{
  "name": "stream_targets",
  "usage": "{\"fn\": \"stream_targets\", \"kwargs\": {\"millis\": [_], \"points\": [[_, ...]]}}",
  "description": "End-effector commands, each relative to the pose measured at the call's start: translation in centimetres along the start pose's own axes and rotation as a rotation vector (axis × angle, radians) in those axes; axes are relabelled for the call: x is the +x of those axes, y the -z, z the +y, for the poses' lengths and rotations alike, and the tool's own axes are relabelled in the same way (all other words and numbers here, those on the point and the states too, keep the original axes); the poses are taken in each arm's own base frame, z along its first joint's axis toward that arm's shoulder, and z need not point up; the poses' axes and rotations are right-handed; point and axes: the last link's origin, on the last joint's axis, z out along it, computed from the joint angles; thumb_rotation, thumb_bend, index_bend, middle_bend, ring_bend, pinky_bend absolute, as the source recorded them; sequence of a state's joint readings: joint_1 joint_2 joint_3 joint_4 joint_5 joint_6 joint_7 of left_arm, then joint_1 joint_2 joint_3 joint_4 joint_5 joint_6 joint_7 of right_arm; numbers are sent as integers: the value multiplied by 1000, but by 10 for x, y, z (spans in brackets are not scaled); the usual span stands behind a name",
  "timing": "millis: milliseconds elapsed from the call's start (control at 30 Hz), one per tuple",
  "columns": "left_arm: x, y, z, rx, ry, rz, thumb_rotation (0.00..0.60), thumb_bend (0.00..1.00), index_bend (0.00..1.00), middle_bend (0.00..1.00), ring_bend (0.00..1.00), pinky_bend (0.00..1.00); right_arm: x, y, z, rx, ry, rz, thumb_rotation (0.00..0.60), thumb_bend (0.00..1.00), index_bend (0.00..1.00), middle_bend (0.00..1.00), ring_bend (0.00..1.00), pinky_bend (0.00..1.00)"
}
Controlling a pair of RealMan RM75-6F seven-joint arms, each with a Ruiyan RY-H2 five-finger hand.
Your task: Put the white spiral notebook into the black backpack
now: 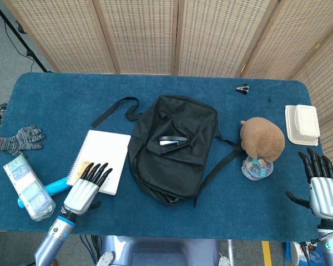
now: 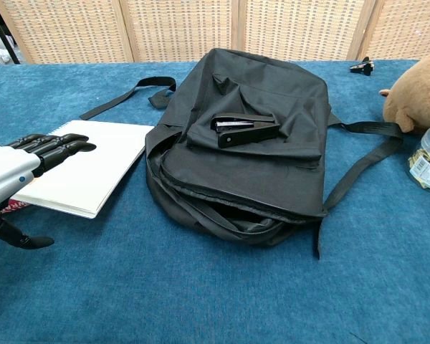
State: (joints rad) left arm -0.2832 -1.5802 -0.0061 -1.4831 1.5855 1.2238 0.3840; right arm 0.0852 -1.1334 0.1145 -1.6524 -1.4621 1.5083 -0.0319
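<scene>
The white spiral notebook (image 1: 102, 155) (image 2: 93, 165) lies tilted on the blue table, just left of the black backpack (image 1: 175, 147) (image 2: 251, 143). The backpack lies flat with its opening gaping toward the near edge, and a black stapler (image 1: 172, 144) (image 2: 244, 130) rests on top of it. My left hand (image 1: 86, 188) (image 2: 25, 168) hovers open over the notebook's near edge, fingers stretched forward and holding nothing. My right hand (image 1: 322, 188) stays open at the near right corner of the table, far from both.
A brown plush toy (image 1: 262, 138) sits behind a clear jar (image 1: 257, 168) right of the backpack. A white food box (image 1: 302, 124) is at the right edge. A grey glove (image 1: 19, 139), a plastic packet (image 1: 29, 187) and a blue box (image 1: 56, 185) lie left of the notebook. A small clip (image 1: 242, 87) is at the back.
</scene>
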Motion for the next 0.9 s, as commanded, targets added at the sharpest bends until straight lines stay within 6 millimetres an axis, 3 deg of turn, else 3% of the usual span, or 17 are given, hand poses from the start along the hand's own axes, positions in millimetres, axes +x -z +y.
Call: {"fn": "stream_targets", "kwargs": {"millis": [33, 200, 333, 433, 667, 900], "points": [[-7, -7, -3, 12, 18, 22, 600, 0, 0, 0, 0, 0, 0, 0, 0, -1, 0, 0, 600, 0, 0, 0, 0, 0], [-12, -17, -7, 23, 10, 47, 600, 25, 0, 0, 0, 0, 0, -1, 0, -4, -5, 2, 600, 0, 0, 0, 0, 0], [-13, -27, -7, 30, -8, 92, 600, 143, 2, 0, 11, 69, 1, -1, 1, -7, -6, 3, 600, 0, 0, 0, 0, 0], [-14, -32, -6, 36, 9, 137, 600, 210, 128, 55, 113, 203, 1, -1, 2, -9, -6, 2, 600, 0, 0, 0, 0, 0], [-15, -31, -9, 16, 22, 196, 600, 259, 483, 336, 332, 389, -1, -1, 2, -10, -4, -5, 600, 0, 0, 0, 0, 0], [-14, -35, -12, 11, 32, 232, 600, 448, 633, 465, 414, 453, -2, 0, 1, -9, -1, -11, 600, 0, 0, 0, 0, 0]]}}
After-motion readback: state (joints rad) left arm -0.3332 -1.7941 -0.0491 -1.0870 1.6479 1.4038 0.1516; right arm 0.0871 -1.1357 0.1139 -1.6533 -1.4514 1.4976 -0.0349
